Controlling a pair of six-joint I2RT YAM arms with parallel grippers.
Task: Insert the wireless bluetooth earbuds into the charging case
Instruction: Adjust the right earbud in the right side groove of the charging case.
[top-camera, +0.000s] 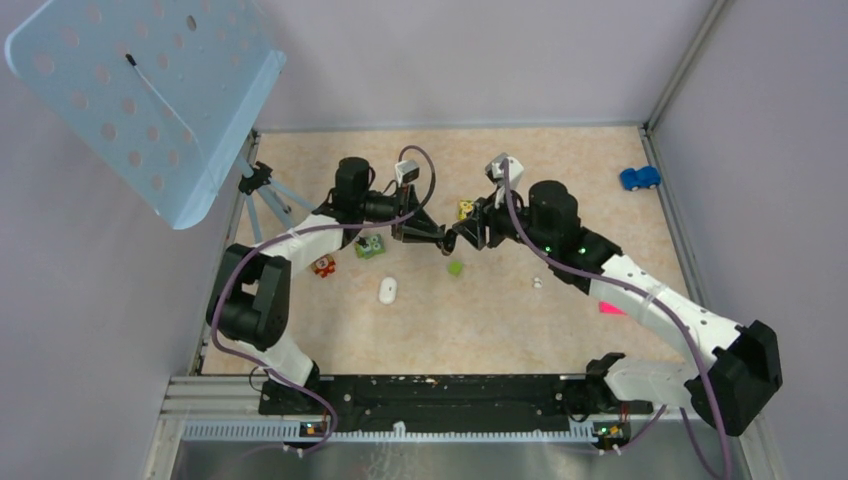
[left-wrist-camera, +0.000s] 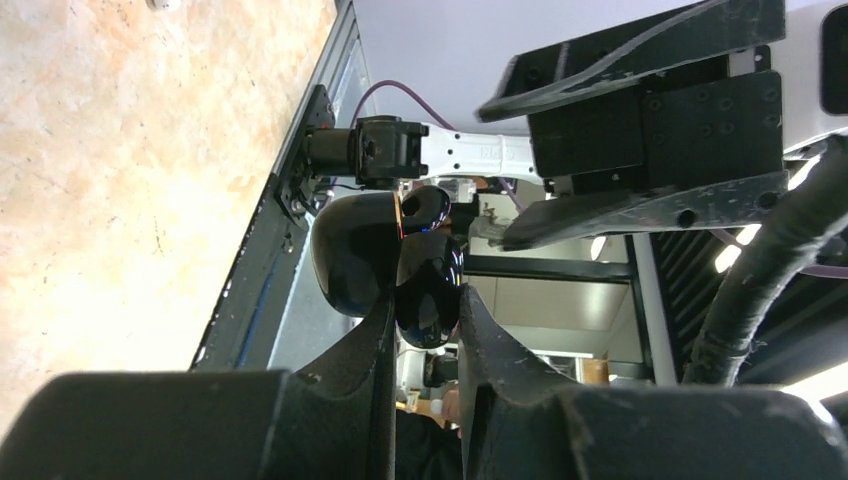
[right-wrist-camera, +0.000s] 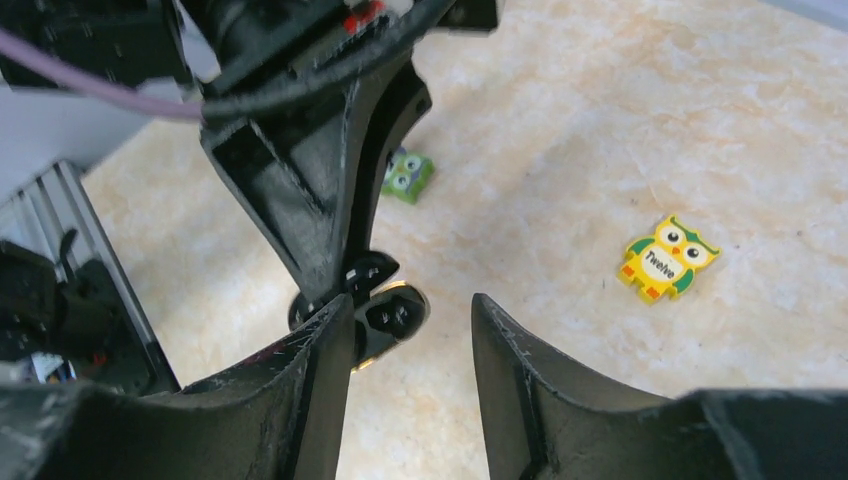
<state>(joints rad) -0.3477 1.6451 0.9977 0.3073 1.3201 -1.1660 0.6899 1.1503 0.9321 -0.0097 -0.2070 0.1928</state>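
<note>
At the upper left of the top view hangs a blue board (top-camera: 140, 95) full of round holes. Below it the left arm reaches toward the middle of the table (top-camera: 560, 160). Near that arm lie a green owl tile (top-camera: 370, 245), a little red toy (top-camera: 323, 265) and a white oval thing (top-camera: 388, 291). In the middle, the left gripper (top-camera: 425, 233) is squeezed tight on the charging case (left-wrist-camera: 430, 290), a shiny black shell with its lid (left-wrist-camera: 352, 250) swung open. A small black lump (right-wrist-camera: 392, 312) sits in the open case. It may be one of the earbuds, but I cannot tell for sure. Just to the right, the right gripper (top-camera: 468, 238) faces the left one, tip to tip. Its fingers (right-wrist-camera: 520, 360) are spread apart with nothing between them, and one finger is just beside the case. A green cube (top-camera: 455, 268) lies below the grippers, a yellow owl tile (top-camera: 466, 210) lies above them, and a blue toy car (top-camera: 639, 178) sits at the far right.
</note>
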